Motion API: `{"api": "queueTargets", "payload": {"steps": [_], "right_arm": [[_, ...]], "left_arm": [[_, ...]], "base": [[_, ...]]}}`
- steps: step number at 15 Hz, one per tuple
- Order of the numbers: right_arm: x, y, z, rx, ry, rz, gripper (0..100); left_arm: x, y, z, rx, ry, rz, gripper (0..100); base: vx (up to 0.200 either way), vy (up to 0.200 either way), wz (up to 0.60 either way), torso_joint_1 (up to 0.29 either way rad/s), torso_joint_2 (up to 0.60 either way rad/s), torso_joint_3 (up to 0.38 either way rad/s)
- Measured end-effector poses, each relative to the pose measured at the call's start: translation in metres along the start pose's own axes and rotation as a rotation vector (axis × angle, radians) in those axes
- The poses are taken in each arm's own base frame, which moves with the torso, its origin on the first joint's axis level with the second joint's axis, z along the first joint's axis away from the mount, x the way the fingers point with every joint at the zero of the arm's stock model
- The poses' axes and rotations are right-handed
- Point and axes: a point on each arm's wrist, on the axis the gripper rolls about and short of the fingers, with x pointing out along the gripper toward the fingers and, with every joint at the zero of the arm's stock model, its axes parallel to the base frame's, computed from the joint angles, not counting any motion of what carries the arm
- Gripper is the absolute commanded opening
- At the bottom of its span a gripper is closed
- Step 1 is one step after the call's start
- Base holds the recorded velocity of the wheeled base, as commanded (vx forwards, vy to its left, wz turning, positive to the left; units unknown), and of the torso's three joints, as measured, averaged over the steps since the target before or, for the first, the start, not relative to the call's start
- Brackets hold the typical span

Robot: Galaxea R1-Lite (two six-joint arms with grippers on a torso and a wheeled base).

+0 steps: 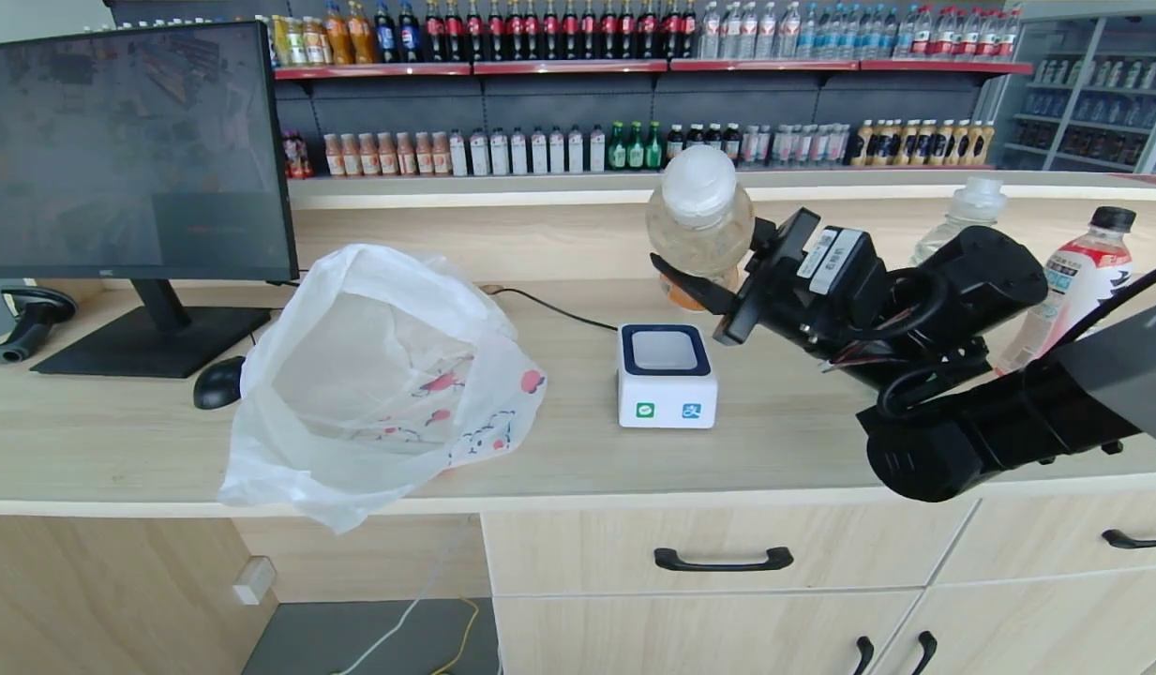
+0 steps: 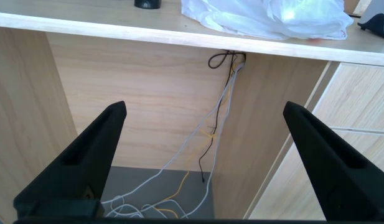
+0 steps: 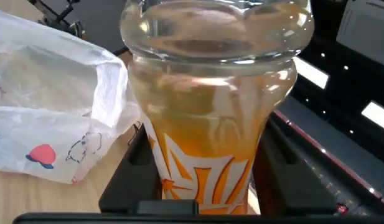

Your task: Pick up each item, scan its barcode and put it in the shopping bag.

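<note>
Bottle (image 1: 699, 225) with the orange label is up off the counter (image 1: 803, 422), clamped around its lower half by the right tool (image 1: 718, 267), just behind and to the right of the white scanner box (image 1: 667, 375) — my guess is it's held there so the label can be turned toward the scanner window. Shopping bag (image 1: 381, 375) sits slumped open further left, so it looks like a short hop once the scan's done. Left tool (image 2: 204, 112) sits below the counter edge, prongs wide apart and holding nothing — out of the way, I'd say.

Lower end of bottle (image 1: 699, 211) behind right end effector (image 1: 707, 274); monitor (image 1: 132, 150) cropped at edge.
</note>
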Motion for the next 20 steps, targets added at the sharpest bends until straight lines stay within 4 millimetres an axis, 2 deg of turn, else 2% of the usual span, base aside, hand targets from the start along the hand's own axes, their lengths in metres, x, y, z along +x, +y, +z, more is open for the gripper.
{"api": "queueTargets", "payload": {"steps": [9,13,20], "right_arm": [[-0.001,0.001,0.001,-0.252,-0.059,0.067,0],[-0.008,0.011,-0.002,-0.358,-0.093,0.141,0],[-0.013,0.026,-0.014,-0.382,-0.117,0.206,0]], "left_arm": [[0.000,0.000,0.000,-0.001,0.000,0.000,100],[0.000,0.000,0.000,-0.001,0.000,0.000,100],[0.000,0.000,0.000,-0.001,0.000,0.000,100]], "base": [[0.000,0.000,0.00,0.000,0.00,0.000],[0.000,0.000,0.00,0.000,0.00,0.000],[0.000,0.000,0.00,0.000,0.00,0.000]]}}
